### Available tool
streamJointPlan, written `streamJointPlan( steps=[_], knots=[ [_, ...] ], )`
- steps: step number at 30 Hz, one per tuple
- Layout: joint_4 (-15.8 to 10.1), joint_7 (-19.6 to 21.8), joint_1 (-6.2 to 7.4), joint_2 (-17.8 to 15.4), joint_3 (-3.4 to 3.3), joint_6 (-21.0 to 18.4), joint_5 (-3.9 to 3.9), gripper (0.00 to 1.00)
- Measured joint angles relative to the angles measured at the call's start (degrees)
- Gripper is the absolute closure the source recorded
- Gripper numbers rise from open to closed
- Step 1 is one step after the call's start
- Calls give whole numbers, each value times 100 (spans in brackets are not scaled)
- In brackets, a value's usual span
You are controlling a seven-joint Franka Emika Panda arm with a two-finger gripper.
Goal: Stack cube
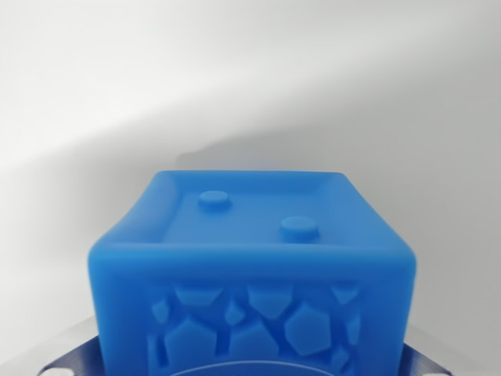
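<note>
The blue cube point(250, 274) fills the lower half of the wrist view, very close to the camera, with a pale, featureless surface behind it. Its upper face is a shallow recess with two round studs, and its near face carries raised polygon shapes. Dark metal parts with pale holes show at the bottom corners, probably part of the gripper, but the jaws themselves are out of sight, so I cannot tell whether they are apart or clamped on the cube. No second cube is visible. The main risk is misalignment: with the cube blocking the view, any target goes unseen, so a release could land off-centre and topple.
</note>
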Motion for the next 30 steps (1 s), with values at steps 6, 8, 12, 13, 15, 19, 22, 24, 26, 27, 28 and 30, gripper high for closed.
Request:
streamJointPlan(
  steps=[6, 8, 12, 13, 15, 19, 22, 24, 26, 27, 28, 30],
  knots=[
    [-60, 37, 88, -228, -101, -167, -46, 100],
    [-82, 55, 125, -321, -145, -239, -70, 100],
    [-121, 99, 188, -493, -221, -367, -134, 100],
    [-131, 115, 204, -540, -243, -401, -156, 100],
    [-147, 150, 232, -640, -283, -484, -201, 100],
    [-185, 230, 284, -864, -362, -661, -314, 100],
    [-210, 287, 305, -1018, -403, -786, -398, 100],
    [-226, 338, 313, -1146, -429, -890, -468, 100],
    [-237, 386, 317, -1271, -448, -999, -533, 100],
    [-243, 408, 317, -1330, -455, -1052, -566, 100],
    [-249, 432, 317, -1393, -463, -1103, -600, 100],
    [-252, 455, 317, -1464, -468, -1163, -619, 100]
  ],
)
